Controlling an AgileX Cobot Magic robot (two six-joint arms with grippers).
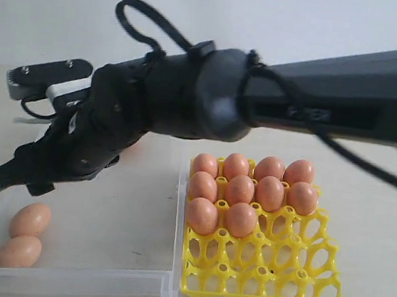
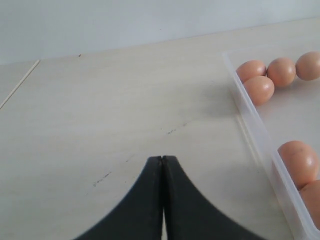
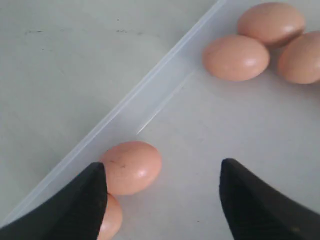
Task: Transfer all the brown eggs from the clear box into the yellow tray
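The clear box [image 1: 69,277] lies left of the yellow tray [image 1: 270,271]. Several brown eggs [image 1: 254,191] fill the tray's far cups. Two brown eggs [image 1: 30,220] rest in the box's near left corner. My right gripper [image 1: 17,181] reaches across and hangs open just above them. In the right wrist view, the right gripper [image 3: 162,170] is open with one egg [image 3: 131,167] beside one finger and a second egg partly hidden behind that finger. More eggs [image 3: 235,57] lie at the box's far end. My left gripper [image 2: 163,159] is shut and empty over bare table beside the box wall [image 2: 250,120].
The right arm [image 1: 319,98] spans the scene above the tray and box. Its wrist camera mount shows at the far left. The tray's near rows of cups hold nothing. The box floor between the egg groups is bare.
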